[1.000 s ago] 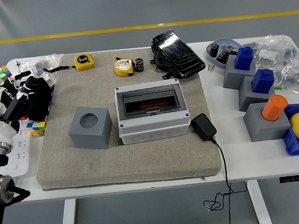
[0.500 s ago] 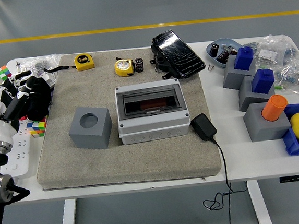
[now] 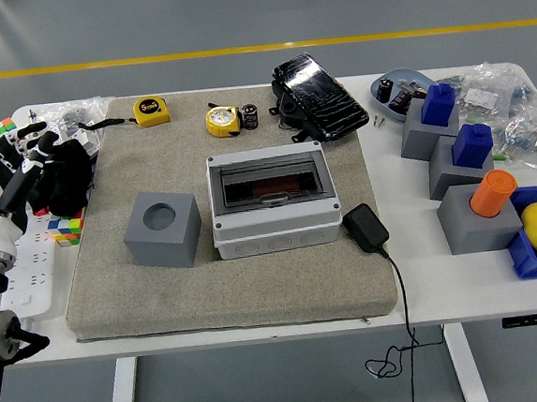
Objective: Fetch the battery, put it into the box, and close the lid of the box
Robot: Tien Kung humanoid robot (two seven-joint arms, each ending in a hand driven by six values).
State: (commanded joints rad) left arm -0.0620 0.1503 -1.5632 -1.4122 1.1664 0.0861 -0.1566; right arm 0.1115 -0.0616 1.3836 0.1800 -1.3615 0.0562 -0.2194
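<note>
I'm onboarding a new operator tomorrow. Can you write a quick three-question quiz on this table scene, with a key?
1. True or false: the clear lid of the grey box is shut.
2. Which thing lies closest to the small black battery?
A. the orange cap on a grey block
B. the round yellow tape measure
C. the lemon
3. Fill in: the left robot hand is at the table's ____ edge, holding nothing.

Key:
1. True; the lid lies flat over the box.
2. B; it sits right beside the battery at the mat's far edge.
3. Left; the hand is beside the mat, its fingers relaxed.
</note>
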